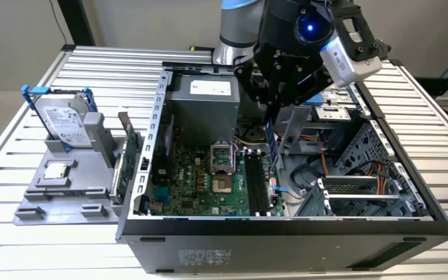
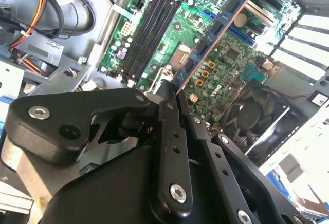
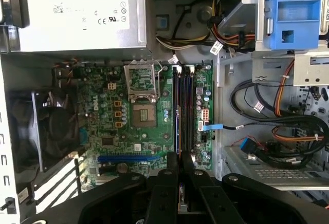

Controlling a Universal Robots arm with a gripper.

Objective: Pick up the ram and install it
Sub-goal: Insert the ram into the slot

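- Here the gripper (image 1: 275,108) hangs over the open computer case (image 1: 286,230), its jaws clenched on the ram (image 1: 273,153).
- In the exterior view the ram hangs edge-down from the fingers, directly above the black memory slots (image 1: 256,184) of the motherboard (image 1: 200,186); whether its lower edge touches a slot cannot be told.
- In the second wrist view the ram (image 2: 213,34) runs out from between the fingers (image 2: 172,131) as a long blue stick with small dark chips, crossing over the motherboard (image 2: 231,54) beside the slots (image 2: 149,29).
- In the first wrist view the ram (image 3: 178,154) shows edge-on as a thin line in front of the fingers, lined up along the slots (image 3: 185,108), just beside the processor socket (image 3: 144,113).
- Outside the case, at the exterior view's left, a grey stand (image 1: 68,181) holds a hard drive (image 1: 62,122).
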